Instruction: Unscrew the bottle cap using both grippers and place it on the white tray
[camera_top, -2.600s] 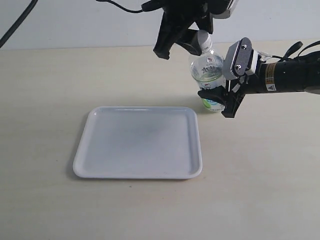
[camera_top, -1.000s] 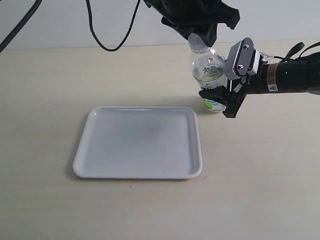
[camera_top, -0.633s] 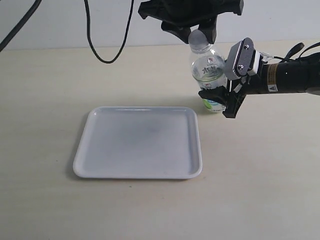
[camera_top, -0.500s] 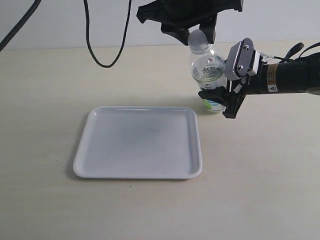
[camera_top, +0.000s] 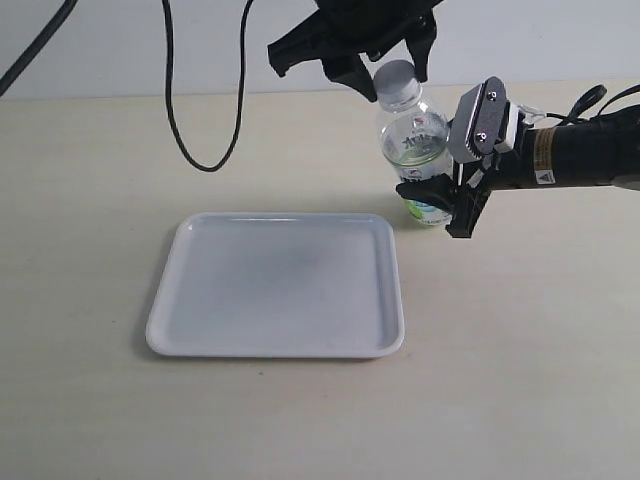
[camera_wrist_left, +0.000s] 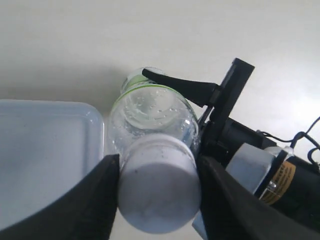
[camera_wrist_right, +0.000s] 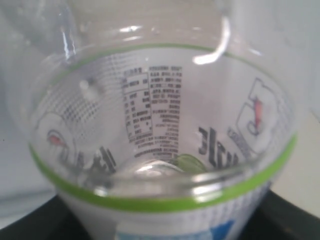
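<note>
Bottle cap (camera_top: 394, 76) right at the top of the bottle (camera_top: 412, 140), directly under the left gripper (camera_wrist_left: 160, 200), with a dark finger (camera_wrist_left: 95, 200) pressed to each ridged side. Closed on it, judging by the wrist view, no gap showing on either flank. Seated on the neck as far as can be told; impossible to say how far unscrewed. Lower down, clamped around the labelled body by the right gripper (camera_top: 437, 203), reaching in sideways from the right, base at or just off the table (camera_top: 100, 150), cannot tell which. Tilted rather than plumb, top leaning left in the exterior view, long axis pointing up into the left claw. So, probably: twist about that axis, then lift away along it. Small, round, white, smooth on top, far smaller than the white tray (camera_top: 160, 340). Clear plastic beneath, a green band, white label with dark print, a hint of blue at the bottom. Flat tray to the left and nearer the camera, far right corner just beside the bottle. Left arm clearly the nearer one for carrying the cap across.
</note>
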